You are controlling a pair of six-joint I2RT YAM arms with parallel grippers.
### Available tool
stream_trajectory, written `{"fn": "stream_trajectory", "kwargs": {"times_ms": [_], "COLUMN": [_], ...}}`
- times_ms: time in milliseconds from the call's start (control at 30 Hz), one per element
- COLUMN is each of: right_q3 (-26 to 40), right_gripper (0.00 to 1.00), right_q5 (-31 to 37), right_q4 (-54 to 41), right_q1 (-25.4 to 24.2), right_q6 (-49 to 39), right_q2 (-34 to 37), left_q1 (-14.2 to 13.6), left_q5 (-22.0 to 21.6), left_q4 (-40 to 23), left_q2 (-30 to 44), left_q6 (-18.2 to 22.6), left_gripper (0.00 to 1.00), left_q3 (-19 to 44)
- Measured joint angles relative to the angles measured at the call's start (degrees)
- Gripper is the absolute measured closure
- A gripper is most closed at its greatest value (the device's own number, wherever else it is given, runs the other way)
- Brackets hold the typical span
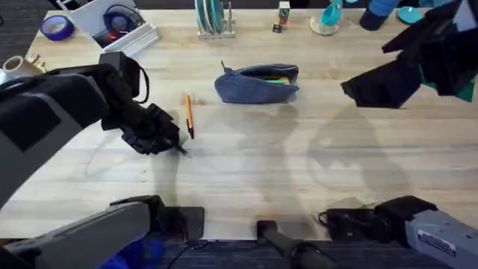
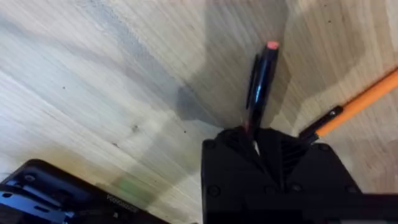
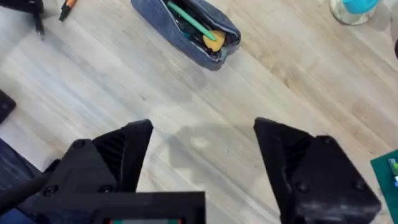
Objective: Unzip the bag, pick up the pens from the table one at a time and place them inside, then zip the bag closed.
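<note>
1. The bag [image 1: 258, 84] lies on the counter [image 1: 299, 164] toward its far middle, its zipper already run open; the mouth gapes, and in the right wrist view a green pen [image 3: 189, 20] and something yellow [image 3: 213, 38] lie inside, so the unzipping looks done and some filling too

2. The orange pen [image 1: 189, 113] rests on the counter to the left of the bag, well apart from it, not yet collected

3. The black pen [image 2: 261, 78] lies just beside the orange one; the left gripper [image 2: 256, 144] has its jaws pinched on the pen's lower end, with the pen seemingly still low over the wood

4. Judged from this, what remains is carrying the black pen to the bag, fetching the orange one, then zipping the bag shut

5. The right gripper [image 3: 199, 162] hangs above bare counter near the bag, jaws spread wide and holding nothing

6. No brand or writing on the bag or pens can be read; a label on the right arm's base is too small to make out
</note>
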Motion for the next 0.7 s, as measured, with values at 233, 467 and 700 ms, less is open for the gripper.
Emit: {"fn": "stream_trajectory", "kwargs": {"times_ms": [233,467,700], "right_q3": [0.00,0.00,0.00], "right_gripper": [0.004,0.004,0.003], "right_q5": [0.00,0.00,0.00], "right_q4": [0.00,-0.02,0.00], "right_q1": [0.00,0.00,0.00], "right_q6": [0.00,0.00,0.02], "right_q2": [0.00,0.00,0.00], "left_q1": [0.00,-0.02,-0.02], "left_q5": [0.00,-0.22,-0.24], "left_q4": [0.31,1.92,1.88], "left_q2": [-0.56,-6.14,-13.53], "left_q6": [1.47,6.23,10.97], "left_gripper": [0.957,0.957,0.959], "left_q3": [0.04,1.60,5.35]}}
